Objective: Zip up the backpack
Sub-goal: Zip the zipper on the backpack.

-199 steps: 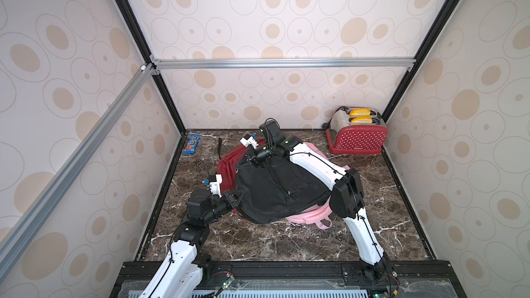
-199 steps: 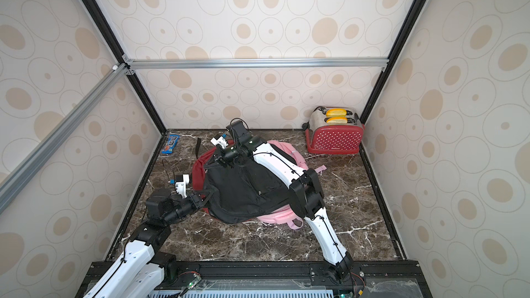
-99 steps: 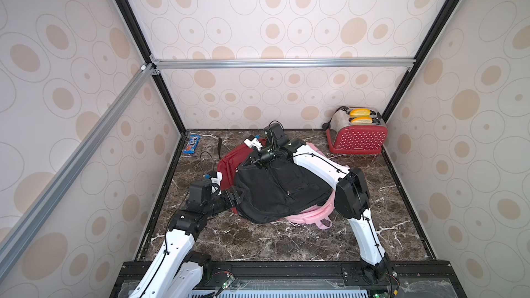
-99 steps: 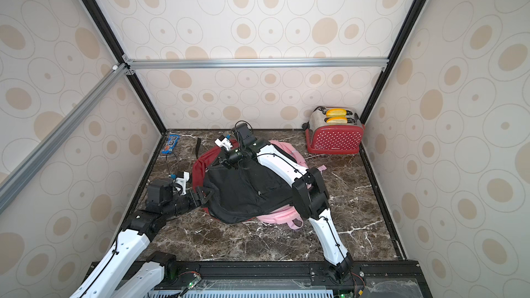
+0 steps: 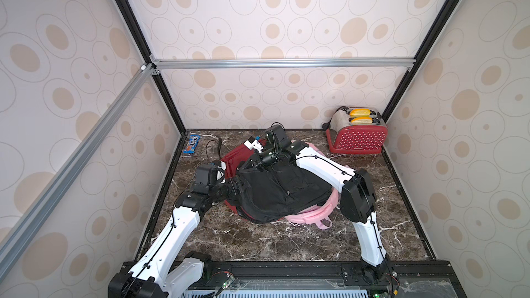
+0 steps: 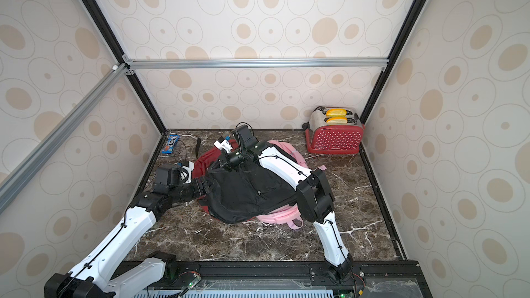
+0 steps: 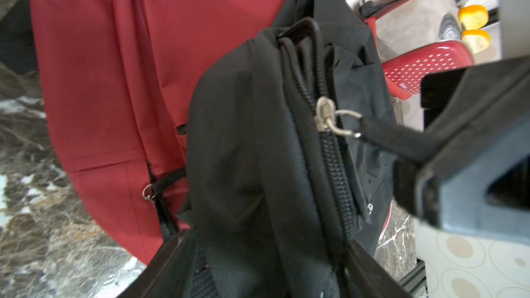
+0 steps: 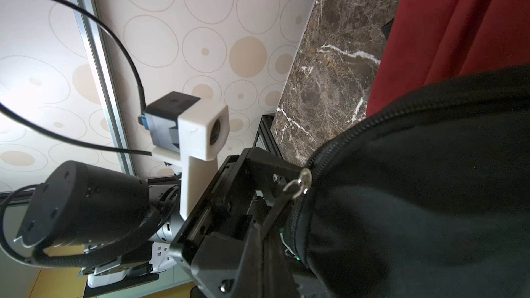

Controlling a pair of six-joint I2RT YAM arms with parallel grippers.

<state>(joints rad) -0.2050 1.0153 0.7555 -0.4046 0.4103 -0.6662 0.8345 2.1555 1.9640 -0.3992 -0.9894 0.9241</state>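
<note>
Though part-zipped, backpack [image 7: 243,153] between left fingers [image 7: 172,268].

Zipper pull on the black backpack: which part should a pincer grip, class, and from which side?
Grip the black fabric tab trailing from the metal ring, across its flat faces. Come from outside the backpack: the tab sticks out clear of the cloth there.

Left claw [image 5: 237,188] spread wide, right claw [image 5: 253,163] pinched shut
</note>
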